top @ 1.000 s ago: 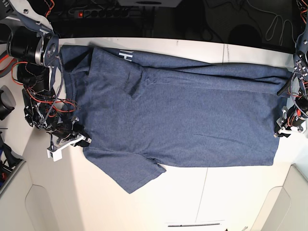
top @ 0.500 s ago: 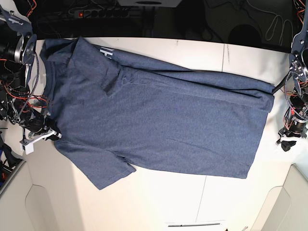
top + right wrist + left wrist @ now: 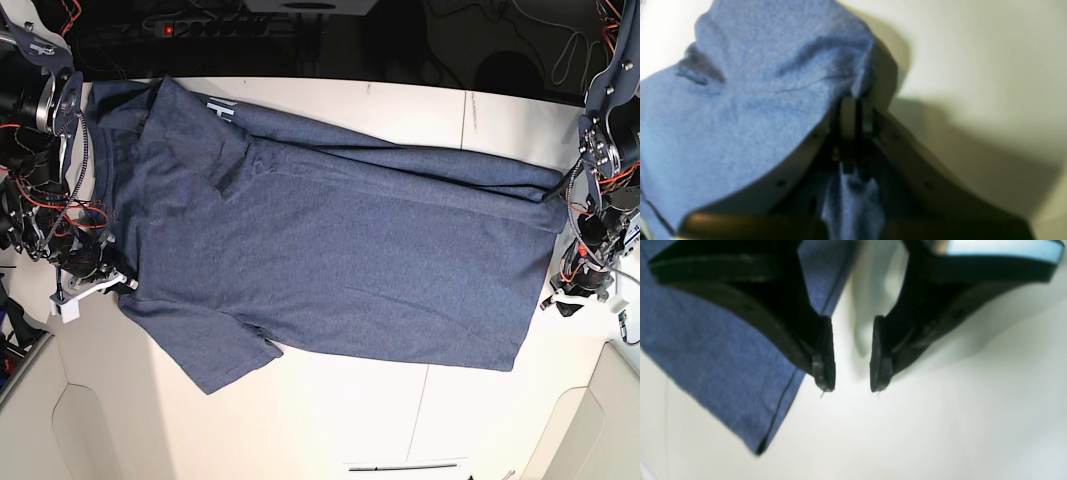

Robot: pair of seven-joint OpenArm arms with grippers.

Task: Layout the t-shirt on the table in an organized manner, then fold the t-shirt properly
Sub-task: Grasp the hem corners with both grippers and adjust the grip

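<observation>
The navy t-shirt (image 3: 330, 240) lies spread over the off-white table (image 3: 400, 410), collar end at left and hem at right. A strip of white lettering (image 3: 222, 110) shows at a turned-over fold near the back. At the shirt's left edge, by the near sleeve, my right gripper (image 3: 112, 285) is shut on the cloth. The right wrist view shows the t-shirt (image 3: 756, 100) pinched between the closed jaws of that gripper (image 3: 853, 113). My left gripper (image 3: 566, 300) stands open just right of the hem. In its wrist view, the left gripper (image 3: 851, 385) hangs over bare table (image 3: 940, 423), with the t-shirt (image 3: 706, 350) to its left.
A thin dark seam (image 3: 467, 115) crosses the table at right. Behind the table's far edge lie a power strip (image 3: 200, 25) and cables in the dark. The near table edge has rounded cut-outs at both corners.
The shirt has been dragged left with my right gripper, and its hem has slid away from the left gripper. In the last half second the left arm shifted slightly toward the hem.
</observation>
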